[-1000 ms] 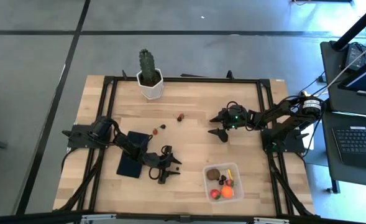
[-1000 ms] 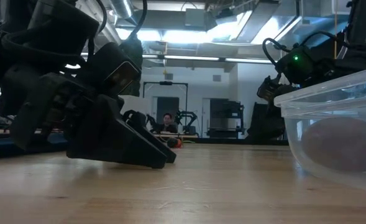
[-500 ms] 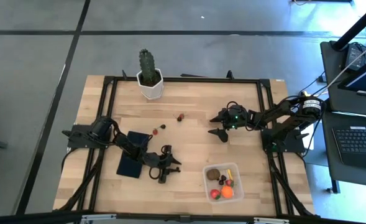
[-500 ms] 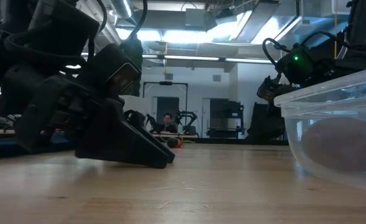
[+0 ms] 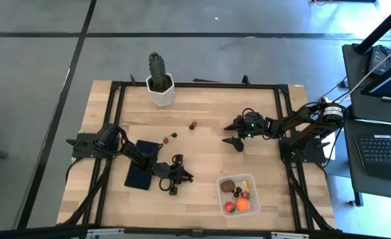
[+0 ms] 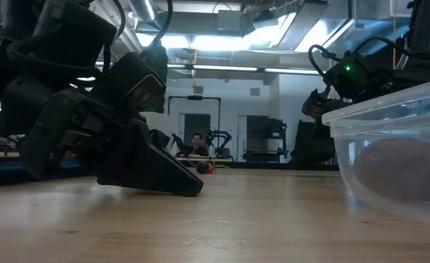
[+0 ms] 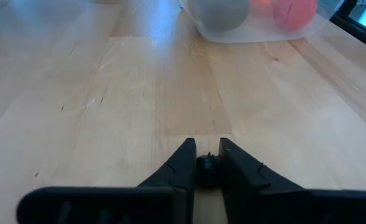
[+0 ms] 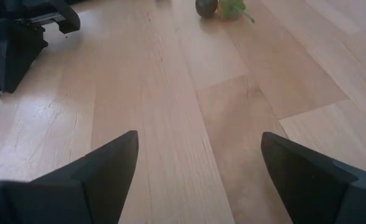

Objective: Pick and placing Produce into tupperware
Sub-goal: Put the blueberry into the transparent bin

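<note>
The clear tupperware (image 5: 253,180) stands near the table's front right. It holds a brown ball (image 5: 228,186), a thin yellow piece (image 5: 244,185), a red ball (image 5: 230,206) and an orange ball (image 5: 242,205). My left gripper (image 5: 185,176) is low on the wood to the left of the tupperware, shut on a tiny dark berry (image 7: 206,169). Four small produce bits (image 5: 166,140), (image 5: 174,135), (image 5: 192,124) lie loose at mid table. My right gripper (image 5: 235,133) hovers open at the right middle, with nothing between its fingers (image 8: 108,168). My left gripper pinches the tiny dark berry (image 7: 206,167) between its two fingertips, right at their free ends. The fingers (image 6: 178,183) slant down from the table's left, and their tips are at the tabletop. The berry sits at table level.
A green cactus in a white pot (image 5: 159,83) stands at the far edge. A flat navy rectangle (image 5: 141,175) lies under my left arm. The black frame rail (image 5: 285,126) runs along the table's sides. Bare wood lies between my left gripper and the tupperware (image 7: 257,22).
My left gripper has shut its fingers on the tiny dark berry that lay just before its tips; the arm has stayed low at the same spot.
</note>
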### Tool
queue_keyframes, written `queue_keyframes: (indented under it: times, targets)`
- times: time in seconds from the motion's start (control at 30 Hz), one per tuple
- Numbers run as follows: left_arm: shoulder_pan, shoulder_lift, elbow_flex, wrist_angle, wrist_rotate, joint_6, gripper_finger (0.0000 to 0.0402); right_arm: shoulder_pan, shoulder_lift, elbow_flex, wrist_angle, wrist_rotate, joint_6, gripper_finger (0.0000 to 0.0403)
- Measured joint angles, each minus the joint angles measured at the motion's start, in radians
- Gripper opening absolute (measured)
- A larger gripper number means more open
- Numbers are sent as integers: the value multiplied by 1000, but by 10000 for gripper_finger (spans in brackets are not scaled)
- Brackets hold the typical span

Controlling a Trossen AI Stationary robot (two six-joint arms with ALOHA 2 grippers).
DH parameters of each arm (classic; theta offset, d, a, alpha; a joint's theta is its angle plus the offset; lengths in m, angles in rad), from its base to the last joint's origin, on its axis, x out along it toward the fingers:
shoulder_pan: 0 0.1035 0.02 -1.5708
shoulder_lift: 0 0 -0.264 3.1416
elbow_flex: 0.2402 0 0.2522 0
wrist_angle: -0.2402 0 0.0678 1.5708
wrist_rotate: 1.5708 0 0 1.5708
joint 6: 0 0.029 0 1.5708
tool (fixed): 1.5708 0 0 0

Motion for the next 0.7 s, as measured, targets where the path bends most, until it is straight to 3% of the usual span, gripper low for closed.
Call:
queue_keyframes:
  times: [0.23, 0.47, 0.6, 0.7]
  targets:
    - [12, -12, -1, 46, 41, 5, 54, 0, 0, 0, 0, 0, 0, 339]
    - [53, -110, 7, 46, 53, -7, 38, 0, 0, 0, 1, 0, 0, 339]
    - [95, -148, 82, -28, 130, 1, 38, 0, 0, 0, 3, 0, 0, 339]
    - [122, -167, 198, -215, 180, 7, 38, 0, 0, 0, 6, 0, 0, 339]
